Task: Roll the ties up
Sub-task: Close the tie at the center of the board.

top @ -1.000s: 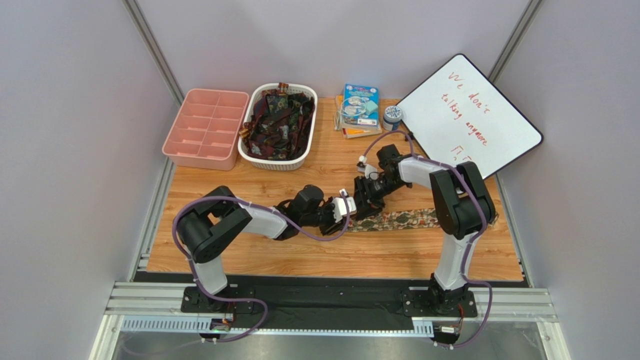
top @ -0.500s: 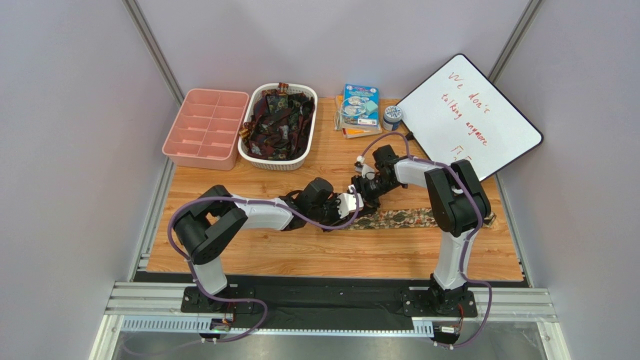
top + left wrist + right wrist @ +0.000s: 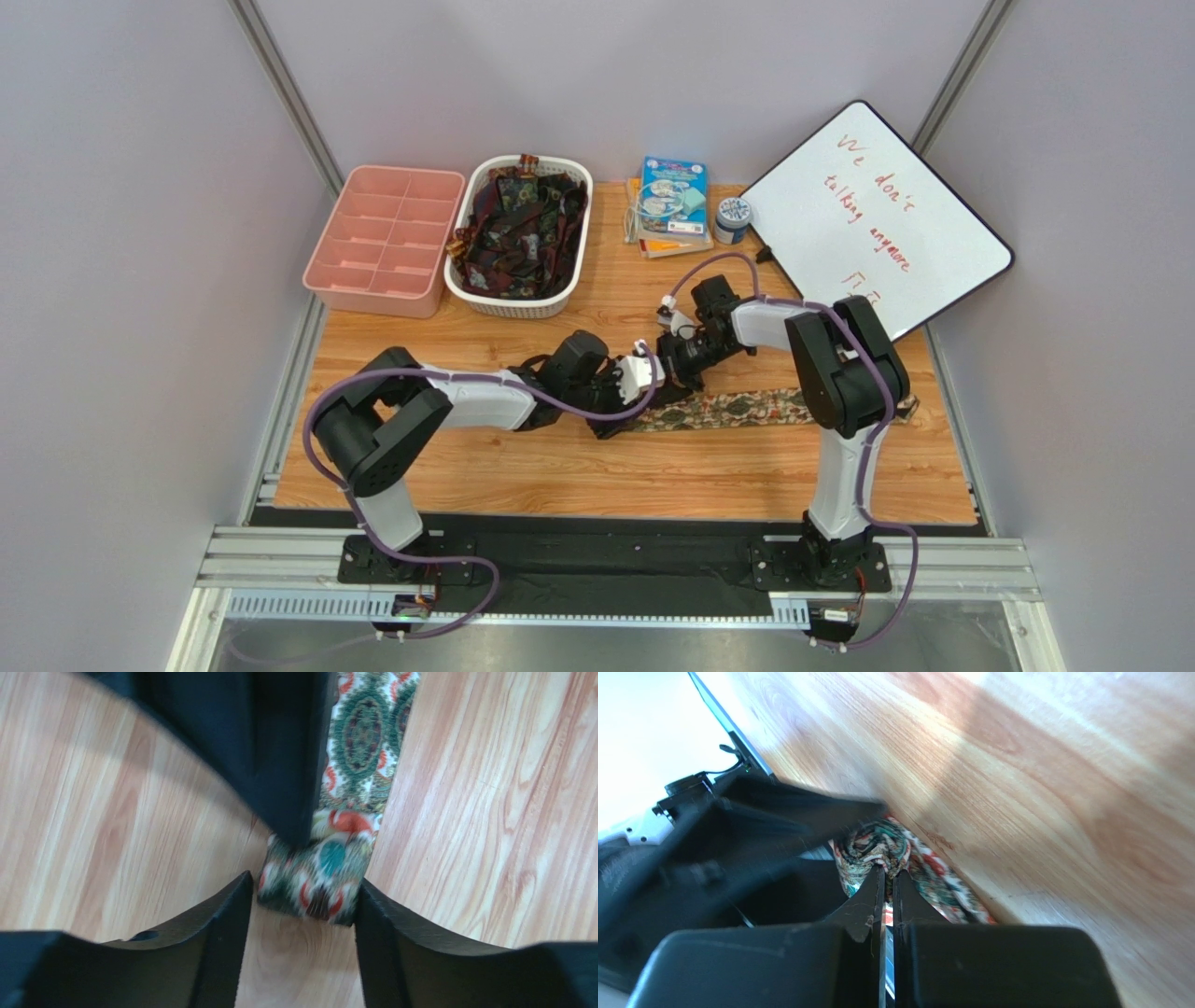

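The olive-green and tan patterned tie [image 3: 758,408] lies flat across the wooden table, its left end between my two arms. In the left wrist view the tie's end [image 3: 312,882] sits between my left gripper's [image 3: 302,890] spread fingertips, which stand on either side of it. My left gripper [image 3: 654,387] is open. My right gripper [image 3: 676,375] comes down on the same end from behind, and its dark finger [image 3: 267,742] covers part of the tie. In the right wrist view my right gripper [image 3: 887,871] is shut, pinching a bunched fold of the tie [image 3: 878,847].
A white basket [image 3: 477,294] heaped with dark red and black ties stands at the back, with a pink divided tray [image 3: 383,238] to its left. Books [image 3: 669,203], a tape roll [image 3: 732,214] and a tilted whiteboard [image 3: 877,210] are at the back right.
Both grippers have shifted a little left and closer together over the tie's left end, and that end has been drawn left with them.
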